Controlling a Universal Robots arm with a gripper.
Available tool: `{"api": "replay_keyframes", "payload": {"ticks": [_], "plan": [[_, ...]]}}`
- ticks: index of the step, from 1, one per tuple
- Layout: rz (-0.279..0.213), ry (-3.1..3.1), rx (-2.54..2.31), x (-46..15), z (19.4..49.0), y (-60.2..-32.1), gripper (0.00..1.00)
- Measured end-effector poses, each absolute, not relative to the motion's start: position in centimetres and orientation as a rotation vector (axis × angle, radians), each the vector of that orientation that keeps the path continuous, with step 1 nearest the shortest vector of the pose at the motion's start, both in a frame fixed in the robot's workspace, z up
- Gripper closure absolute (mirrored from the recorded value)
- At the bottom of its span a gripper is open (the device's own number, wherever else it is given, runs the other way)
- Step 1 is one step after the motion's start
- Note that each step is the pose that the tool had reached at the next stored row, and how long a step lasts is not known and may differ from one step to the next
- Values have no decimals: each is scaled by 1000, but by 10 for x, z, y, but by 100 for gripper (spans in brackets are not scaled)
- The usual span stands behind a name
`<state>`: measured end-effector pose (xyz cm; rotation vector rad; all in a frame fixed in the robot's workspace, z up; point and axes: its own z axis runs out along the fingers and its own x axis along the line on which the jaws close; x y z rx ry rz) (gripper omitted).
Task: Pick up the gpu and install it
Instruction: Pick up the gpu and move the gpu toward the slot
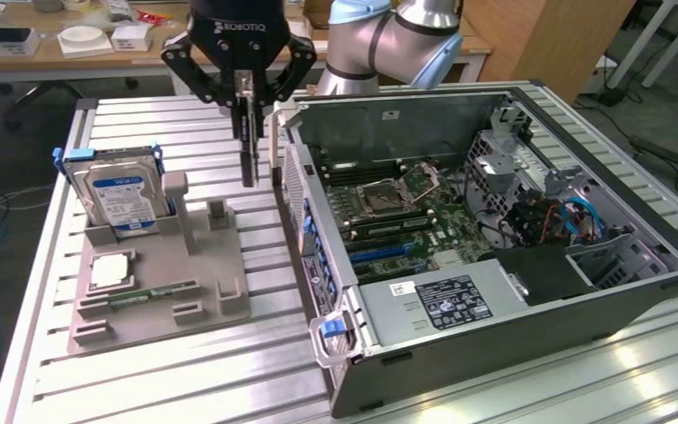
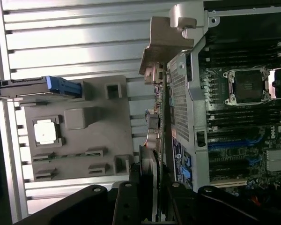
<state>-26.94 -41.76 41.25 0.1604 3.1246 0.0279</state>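
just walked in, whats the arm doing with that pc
The robot arm's gripper has its jaws closed on the gpu, which hangs on edge in the air. It is between the grey parts holder and the open computer case, close beside the case's outer wall. The card is not yet seated on the motherboard. A hard drive stands in the holder.

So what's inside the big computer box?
A green board with a chip socket, blue cables and a grey power box. That box covers whatever lies beneath it. The gpu hangs outside, in the fingers.
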Motion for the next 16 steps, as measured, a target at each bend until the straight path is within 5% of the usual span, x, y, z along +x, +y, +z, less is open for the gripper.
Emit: {"api": "replay_keyframes", "payload": {"ticks": [16], "plan": [[31, 3128, 83, -244, 412, -418, 73]]}}
